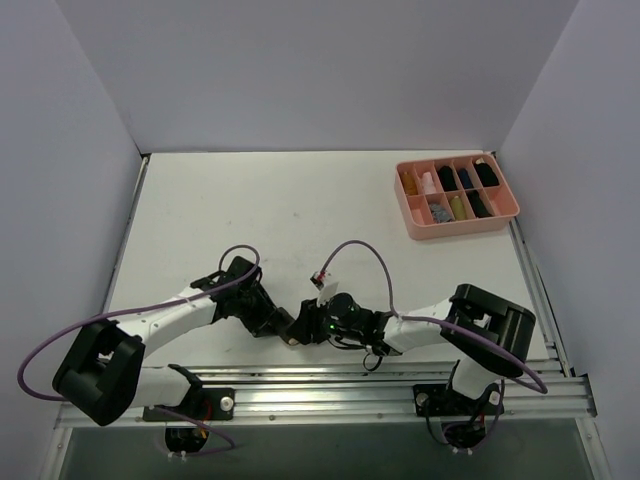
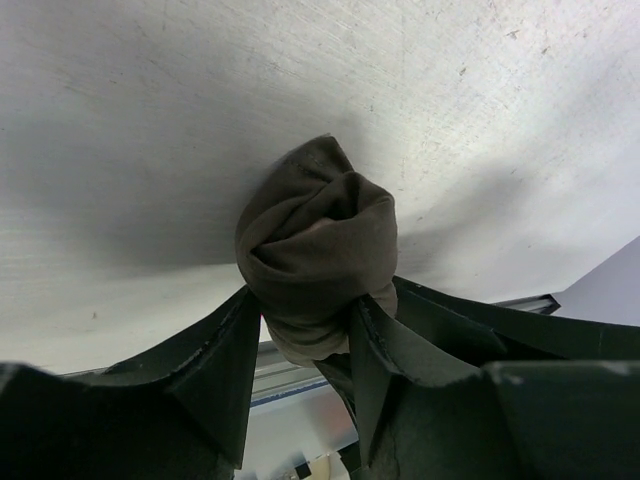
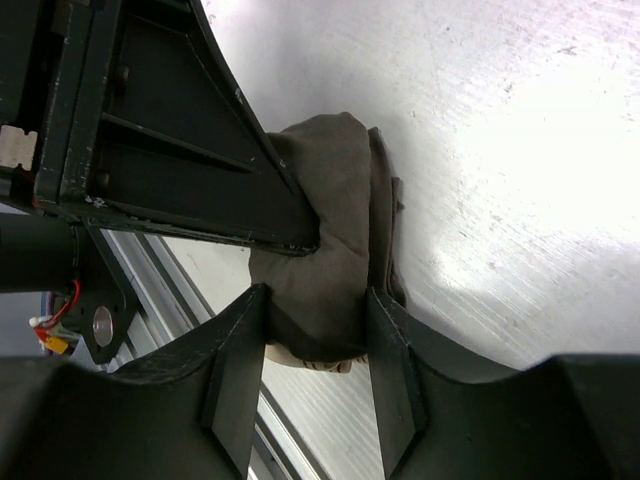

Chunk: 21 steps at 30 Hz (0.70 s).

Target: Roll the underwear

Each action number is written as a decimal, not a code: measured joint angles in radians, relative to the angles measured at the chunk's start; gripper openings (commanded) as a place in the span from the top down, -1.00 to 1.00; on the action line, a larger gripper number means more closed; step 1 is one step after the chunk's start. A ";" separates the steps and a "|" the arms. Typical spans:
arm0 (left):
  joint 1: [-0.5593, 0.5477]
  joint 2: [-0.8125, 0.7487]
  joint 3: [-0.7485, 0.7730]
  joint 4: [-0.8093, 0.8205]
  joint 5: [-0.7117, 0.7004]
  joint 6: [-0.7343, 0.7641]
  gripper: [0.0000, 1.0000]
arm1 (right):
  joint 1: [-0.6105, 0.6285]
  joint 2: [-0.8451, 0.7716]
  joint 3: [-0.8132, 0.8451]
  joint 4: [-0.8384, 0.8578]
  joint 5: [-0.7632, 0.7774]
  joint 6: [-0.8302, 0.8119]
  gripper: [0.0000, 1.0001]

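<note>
**Gripping a rolled bundle from both sides at the near edge**

Wound into a tight, lumpy wad, the underwear showed as dark olive-brown cloth with folds curling around one another in a spiral on the face turned to the left wrist camera. A paler tan strip peeked out at its lower end, down between the fingers, in both wrist views.

From the left wrist, the bundle's long axis ran along the fingers, from the gap between them out toward the table, with its rounded end pointing away from the camera. The right wrist view showed the same wad stretched along that gripper's fingers too, its far end resting on the white surface. From above, only a small brown patch showed between the two wrists, too little to judge its direction.

The left gripper had its jaws part way apart and pressed on the underwear, with cloth touching both inner faces. The right gripper likewise held cloth filling its gap from one finger to the other, while a left finger lay against the wad's upper side.

The bundle sat near the table's front edge, about midway between the arm bases and well apart from the pink tray at the far right.
</note>
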State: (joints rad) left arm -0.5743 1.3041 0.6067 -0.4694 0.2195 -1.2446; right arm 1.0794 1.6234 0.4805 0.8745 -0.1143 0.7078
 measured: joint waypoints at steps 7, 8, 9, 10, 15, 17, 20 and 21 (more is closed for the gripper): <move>-0.001 0.002 -0.023 0.048 0.024 0.000 0.18 | -0.037 -0.036 0.000 -0.079 -0.062 -0.013 0.05; -0.002 0.001 -0.027 0.056 0.025 0.000 0.20 | -0.042 -0.040 0.000 -0.088 -0.072 -0.016 0.04; -0.003 -0.001 -0.032 0.065 0.026 0.000 0.22 | -0.048 -0.045 0.000 -0.098 -0.083 -0.019 0.02; -0.003 -0.003 -0.037 0.074 0.027 0.000 0.22 | -0.055 -0.050 0.000 -0.108 -0.094 -0.022 0.01; -0.003 -0.013 -0.058 0.104 0.028 0.005 0.23 | -0.109 -0.082 0.000 -0.170 -0.175 -0.044 -0.06; -0.003 -0.010 -0.058 0.110 0.028 0.014 0.23 | -0.136 -0.091 0.000 -0.199 -0.204 -0.055 -0.08; -0.003 -0.001 -0.058 0.122 0.031 0.023 0.23 | -0.177 -0.099 0.004 -0.227 -0.246 -0.062 -0.11; -0.003 0.003 -0.058 0.126 0.032 0.025 0.23 | -0.190 -0.099 0.010 -0.235 -0.260 -0.064 -0.12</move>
State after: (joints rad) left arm -0.5770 1.3067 0.5484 -0.3431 0.2520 -1.2194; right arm 0.8898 1.5246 0.4904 0.6395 -0.3744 0.6441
